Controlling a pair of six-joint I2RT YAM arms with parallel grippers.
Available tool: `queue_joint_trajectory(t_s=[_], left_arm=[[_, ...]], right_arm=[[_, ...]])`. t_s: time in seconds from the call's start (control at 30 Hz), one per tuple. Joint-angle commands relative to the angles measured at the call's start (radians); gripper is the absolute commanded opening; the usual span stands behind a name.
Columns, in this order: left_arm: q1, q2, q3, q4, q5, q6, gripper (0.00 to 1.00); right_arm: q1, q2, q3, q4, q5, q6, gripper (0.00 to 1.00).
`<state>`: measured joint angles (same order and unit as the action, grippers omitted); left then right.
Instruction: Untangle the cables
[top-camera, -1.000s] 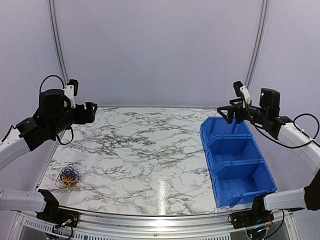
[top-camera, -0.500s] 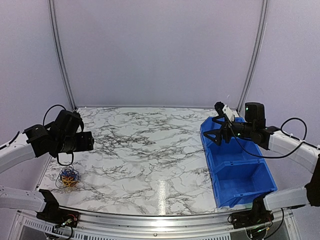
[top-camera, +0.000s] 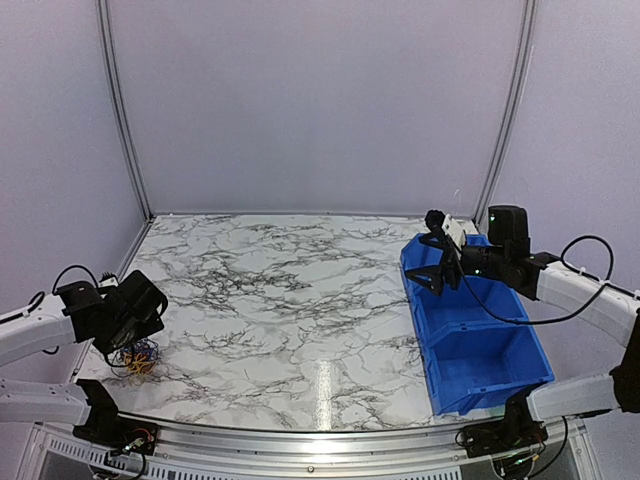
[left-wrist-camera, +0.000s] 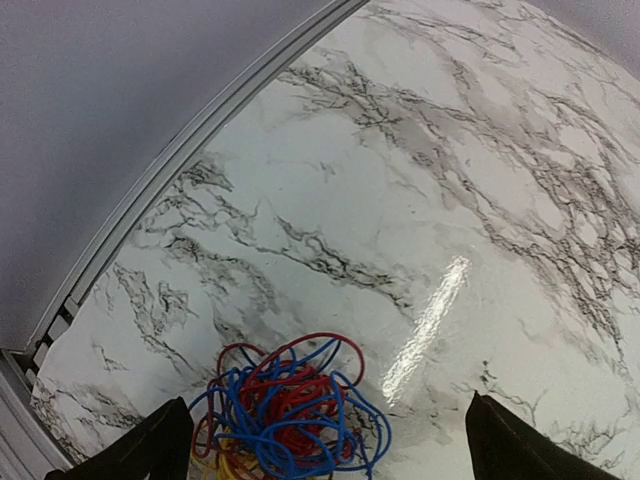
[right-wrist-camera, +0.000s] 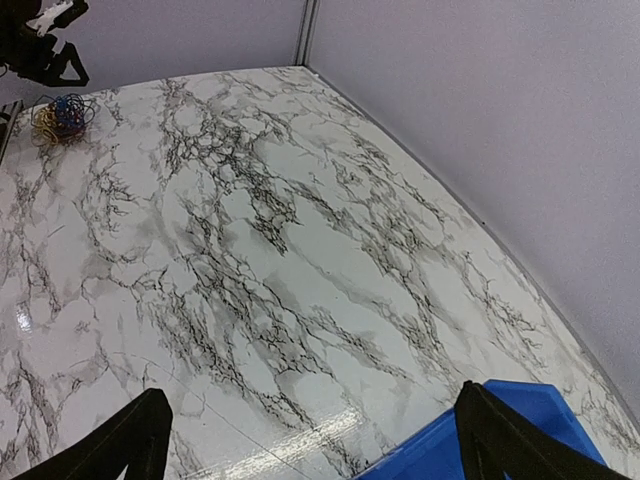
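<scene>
Cables (top-camera: 137, 357) lie tangled in one bundle at the desk's (top-camera: 300, 300) near left corner, seen from above. Left wrist: the left hand (left-wrist-camera: 325, 452) is spread wide and empty, straddling the red, blue and yellow wires. Right wrist: the right hand (right-wrist-camera: 315, 440) is wide open and empty beside a blue bin (right-wrist-camera: 545, 415), well apart from them.

Pale lilac walls (top-camera: 320, 100), grey metal corner rails (top-camera: 122, 110), white marble-patterned tabletop (top-camera: 300, 300), glossy light reflection (top-camera: 322, 385)
</scene>
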<state>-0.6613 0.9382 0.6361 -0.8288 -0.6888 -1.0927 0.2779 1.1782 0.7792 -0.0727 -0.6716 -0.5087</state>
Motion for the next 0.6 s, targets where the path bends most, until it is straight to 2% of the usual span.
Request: queue_joint_trajectory(t_s=[0.0, 0.2, 0.4, 0.57], left_arm=[[0.014, -0.020, -0.063, -0.063, -0.053, -0.149, 0.98], [0.019, 0.041, -0.104, -0.030, -0.023, -0.190, 0.98], [0.020, 0.075, -0.182, 0.082, 0.033, -0.174, 0.97], [0.019, 0.090, -0.202, 0.219, 0.072, -0.045, 0.83]], right_arm=[[0.012, -0.016, 0.032, -0.031, -0.028, -0.041, 0.99], [0.014, -0.022, 0.035, -0.040, -0.029, -0.055, 0.99], [0.013, -0.027, 0.035, -0.045, -0.037, -0.059, 0.98], [0.014, -0.029, 0.033, -0.050, -0.041, -0.066, 0.98]])
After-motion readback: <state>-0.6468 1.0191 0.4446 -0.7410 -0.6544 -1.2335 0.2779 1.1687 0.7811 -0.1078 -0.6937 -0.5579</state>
